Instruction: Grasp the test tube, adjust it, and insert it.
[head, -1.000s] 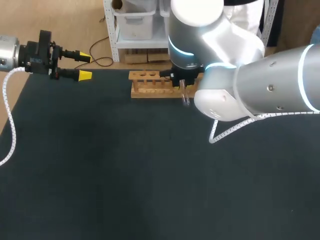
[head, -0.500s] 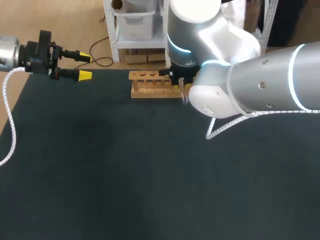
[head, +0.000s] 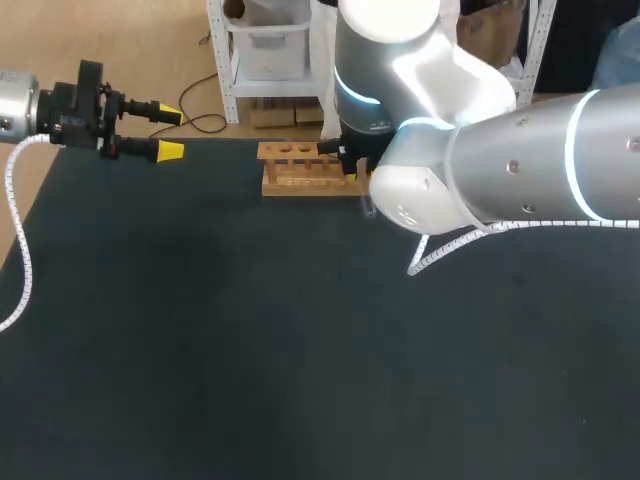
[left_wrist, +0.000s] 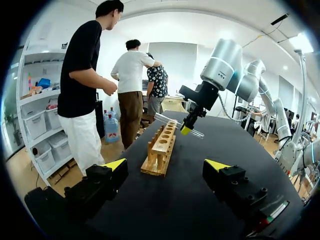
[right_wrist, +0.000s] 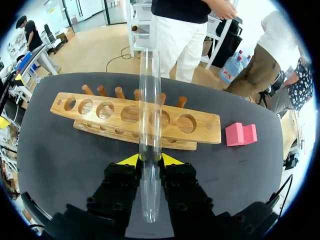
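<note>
Grasping is done: the right gripper (right_wrist: 150, 159) is clenched on the clear glass test tube (right_wrist: 150, 100), held nearly level above the light wooden 6-hole rack (right_wrist: 204, 131) at the table's 12 o'clock. By my judgement, tilting it upright and inserting it remain; all 6 holes look empty. The left gripper (left_wrist: 165, 167), at 10 o'clock, is released and holds nothing. No readable writing shows on tube or rack.

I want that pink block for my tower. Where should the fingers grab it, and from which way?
Grip the pink block across its two flat side faces, coming straight down from above. It lies apart from the wooden rack, so probably nothing is in the way.
</note>
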